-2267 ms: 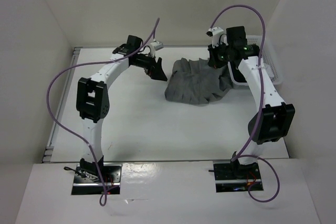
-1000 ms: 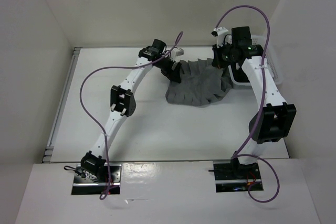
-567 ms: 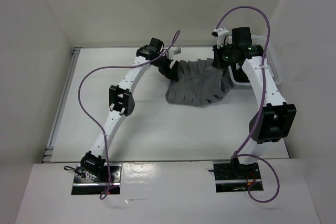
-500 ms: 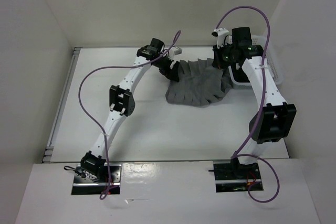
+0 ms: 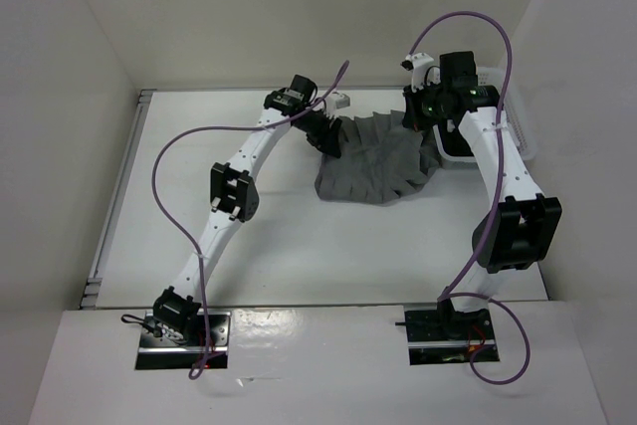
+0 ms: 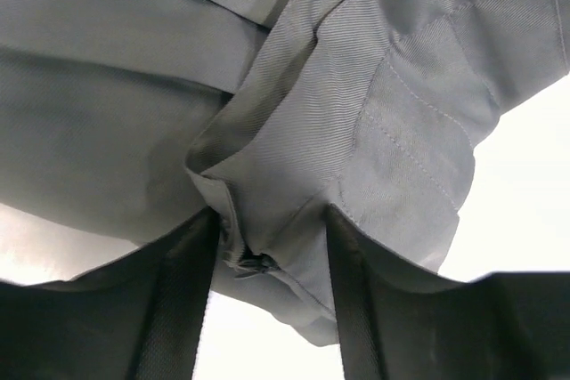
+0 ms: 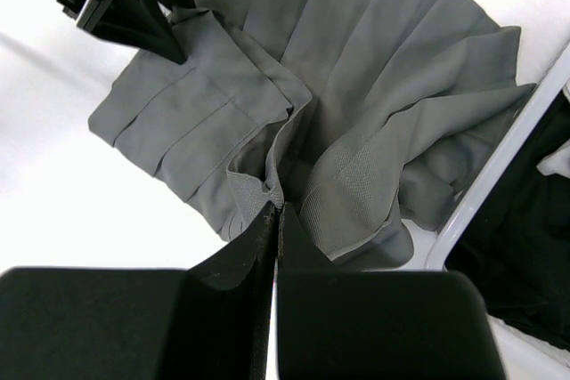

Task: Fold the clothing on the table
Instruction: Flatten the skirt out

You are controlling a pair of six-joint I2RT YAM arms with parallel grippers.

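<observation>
Grey pleated skirt (image 5: 373, 161) lies spread at the far centre of the white table (image 5: 299, 246), its right edge against a white basket (image 5: 518, 136). Left gripper (image 6: 267, 246): fingers stand apart on either side of the skirt's waistband corner; whether they pinch it cannot be told. Right gripper (image 7: 274, 211): fingers closed together, cloth gathered at their tips. A black garment (image 7: 525, 238) sits in the basket.

White basket by the right-hand wall
A white plastic lattice basket (image 5: 523, 138) stands close to the plain white side wall (image 5: 587, 87). Seen from the right wrist, a black-and-white garment (image 7: 534, 255) lies inside it.
</observation>
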